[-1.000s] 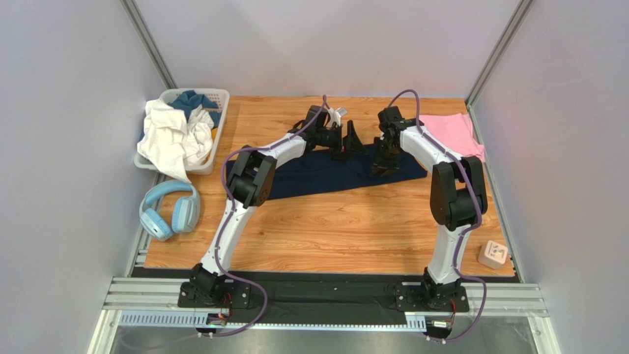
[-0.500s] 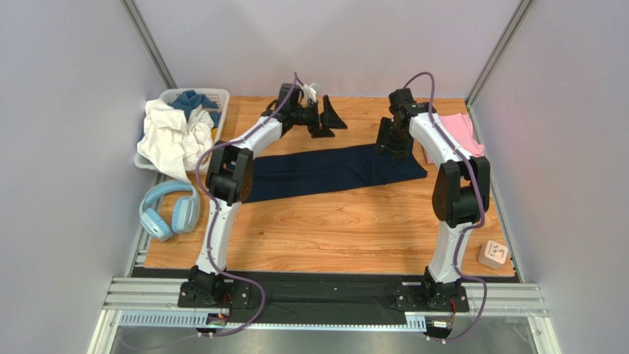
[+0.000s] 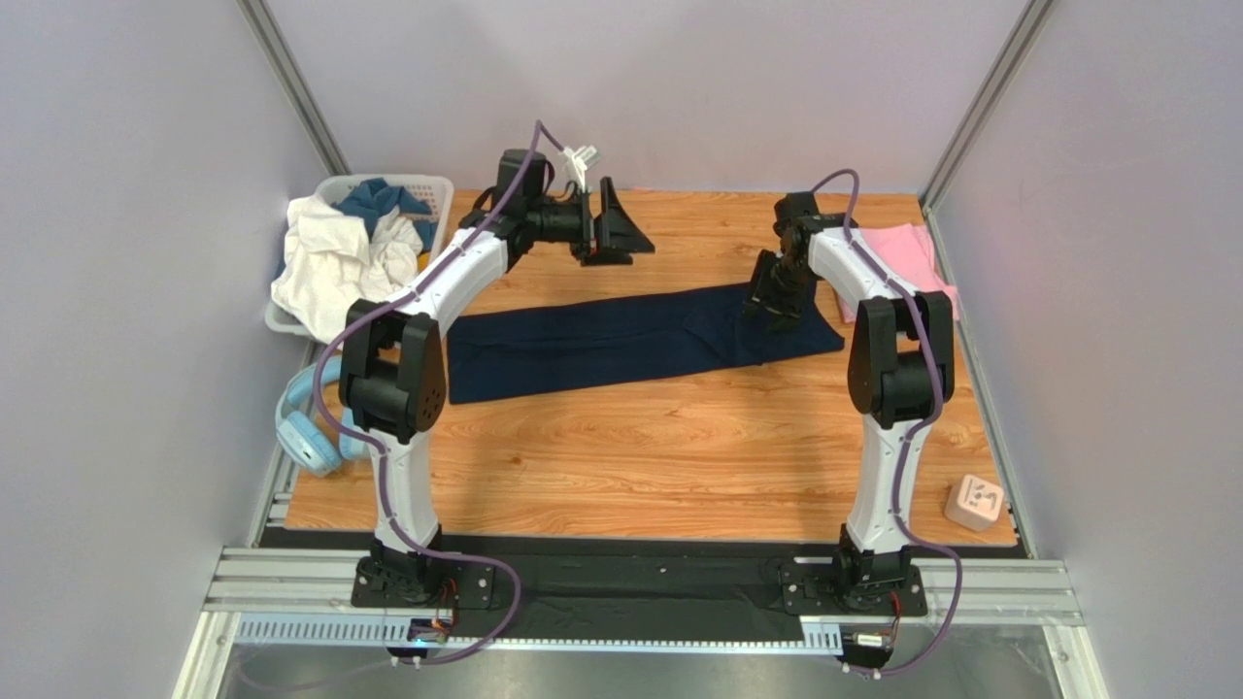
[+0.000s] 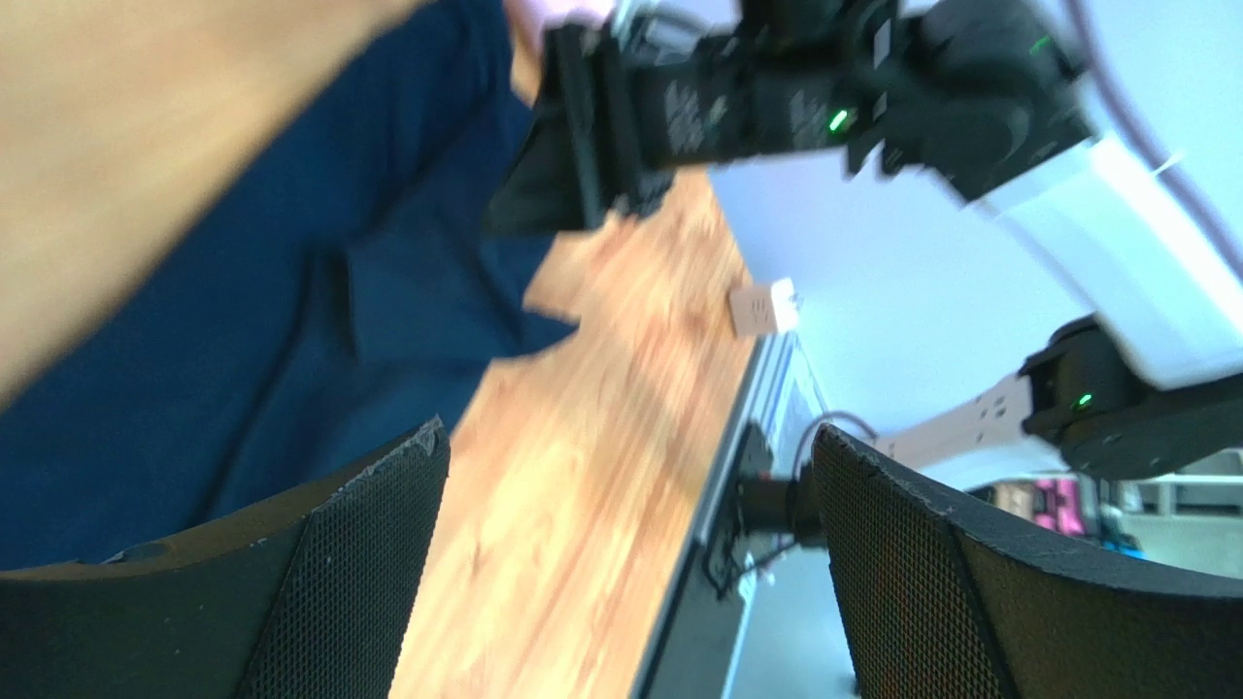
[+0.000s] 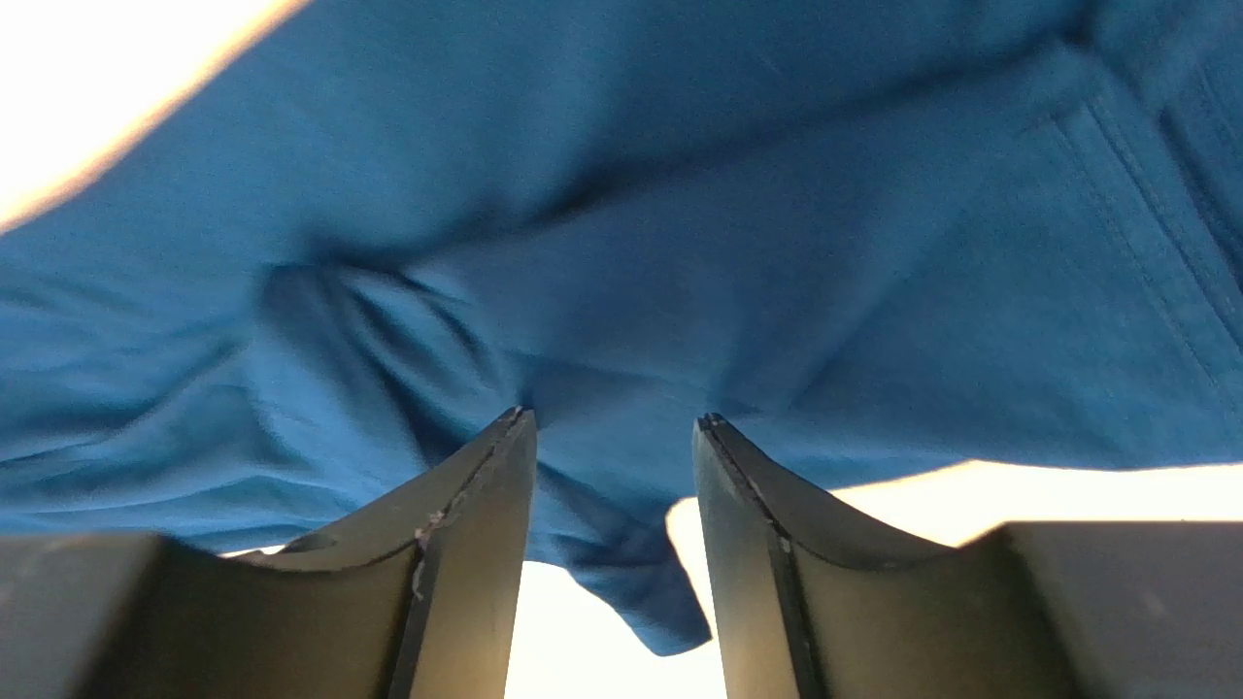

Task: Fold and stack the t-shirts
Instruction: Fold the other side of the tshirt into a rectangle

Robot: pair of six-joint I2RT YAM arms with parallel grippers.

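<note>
Top view: even, diffuse overhead light, sharp corner to corner, no glare, only faint soft shadows on the wood surface [image 3: 657,437]. Left wrist cam: heavy motion blur over whole frame, surface washed pale at upper left, navy t-shirt [image 4: 219,364] smeared, bright bkgd at right; own jaws dark but mesh texture legible. Right wrist cam: surface blown to white at top-left and bottom, shirt reads brighter blue and slightly soft, near jaws dim.

One navy t-shirt [image 3: 628,338], one pink t-shirt [image 3: 893,251], one basket [image 3: 439,233]
</note>
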